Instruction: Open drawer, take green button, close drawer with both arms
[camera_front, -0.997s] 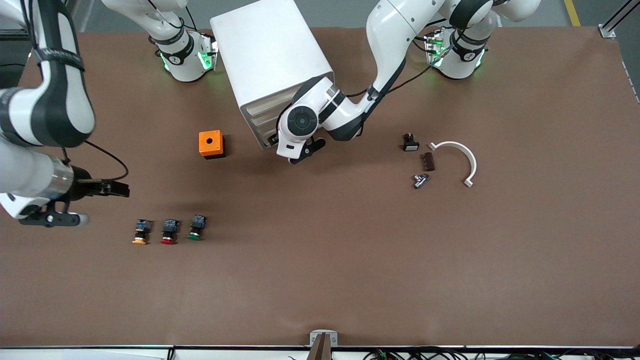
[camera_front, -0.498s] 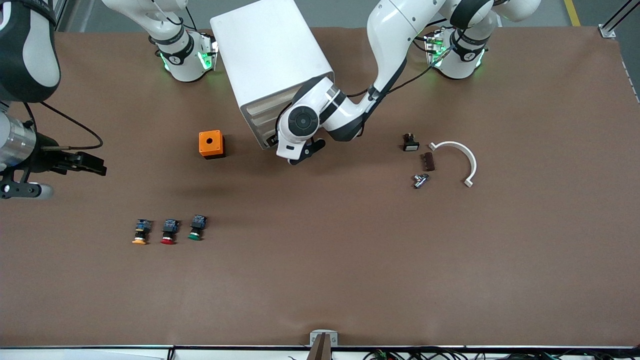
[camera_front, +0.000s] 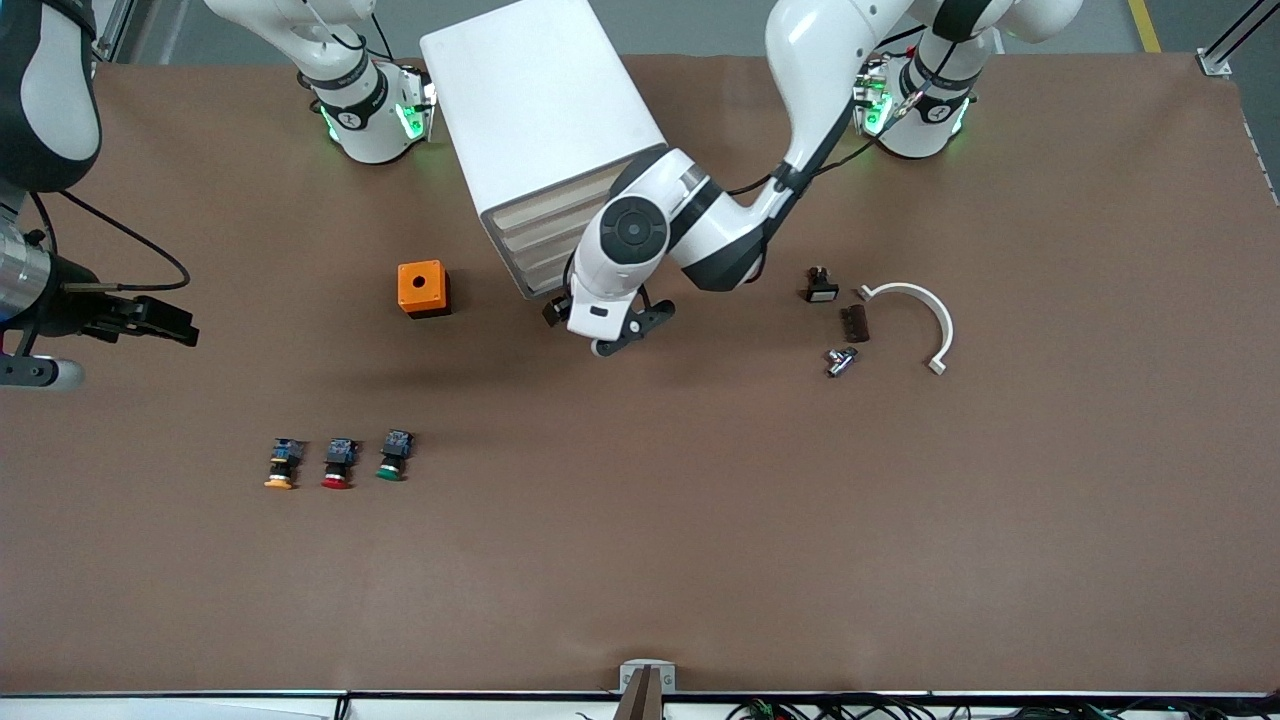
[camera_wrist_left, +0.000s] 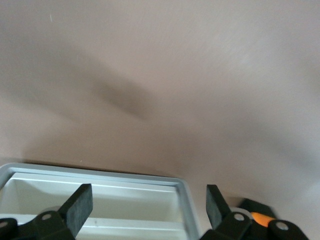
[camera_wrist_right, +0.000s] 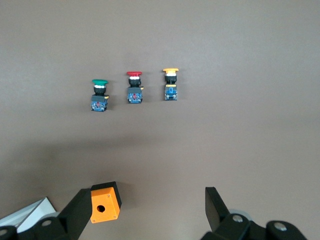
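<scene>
The white cabinet (camera_front: 535, 110) stands at the robots' side of the table, and its four beige drawer fronts (camera_front: 540, 240) all look flush and shut. My left gripper (camera_front: 556, 306) hangs open and empty just in front of the lowest drawer. Its wrist view shows the gripper (camera_wrist_left: 148, 207) and the cabinet's front frame (camera_wrist_left: 187, 200). The green-capped button (camera_front: 392, 457) lies on the table, nearer to the front camera than the cabinet. My right gripper (camera_front: 170, 322) is open and empty over the right arm's end of the table. Its wrist view (camera_wrist_right: 145, 210) shows the green button (camera_wrist_right: 99, 95).
A red-capped button (camera_front: 339, 463) and a yellow-orange one (camera_front: 283, 464) lie beside the green one. An orange box (camera_front: 423, 288) sits beside the cabinet. Toward the left arm's end lie a white arc (camera_front: 915, 315), a small black part (camera_front: 820, 285), a brown strip (camera_front: 856, 323) and a metal piece (camera_front: 840, 361).
My left gripper has drawn back from the cabinet front toward the front camera. My right gripper has moved away from the buttons toward the right arm's end of the table.
</scene>
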